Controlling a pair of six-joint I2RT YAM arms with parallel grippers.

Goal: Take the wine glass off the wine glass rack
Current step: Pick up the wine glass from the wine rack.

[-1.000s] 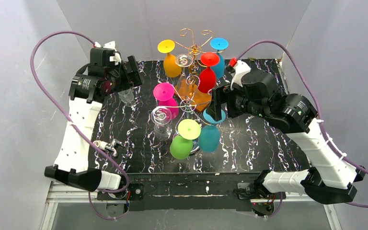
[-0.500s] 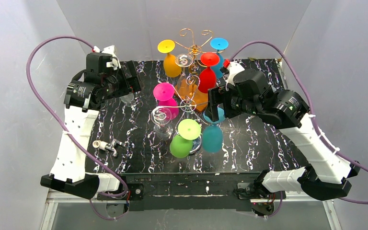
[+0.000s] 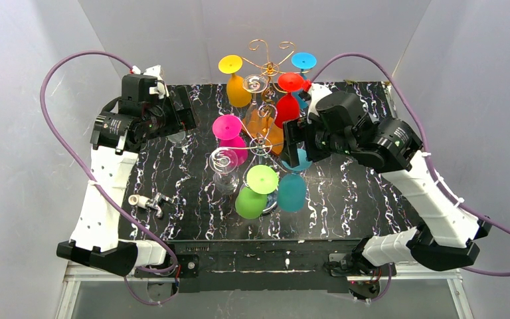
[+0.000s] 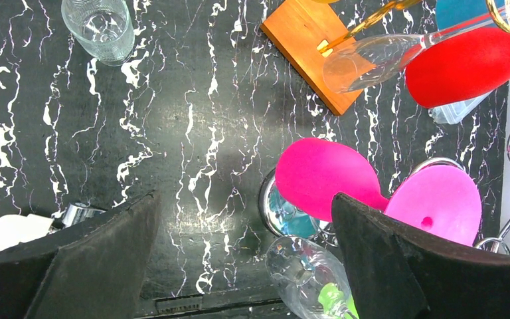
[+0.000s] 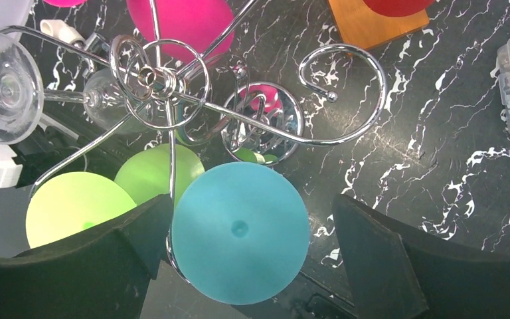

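Right fingers are standing spread wide, gripping nothing, and the teal wine glass is hanging right between them, its round foot filling the gap. It's riding upside down on a lower scroll arm of the wine glass rack, with the rack's hub just ahead of the fingers and the green glass crowding one finger. How far above the foot the fingertips are sitting, I can't quite tell from these angles.

Left fingers are also wide apart and empty, hovering above the surface, with the pink glass hanging just beside one of them.

The teal one is looking light and rigid, probably breakable, with a smooth skin that could be slipping under a loose pinch. The foot is looking too wide and thin to pinch. The better hold is looking like the stem just beneath it, or across the bowl. From there it's wanting a slide outward along the wire towards its open end, not a tug straight down.
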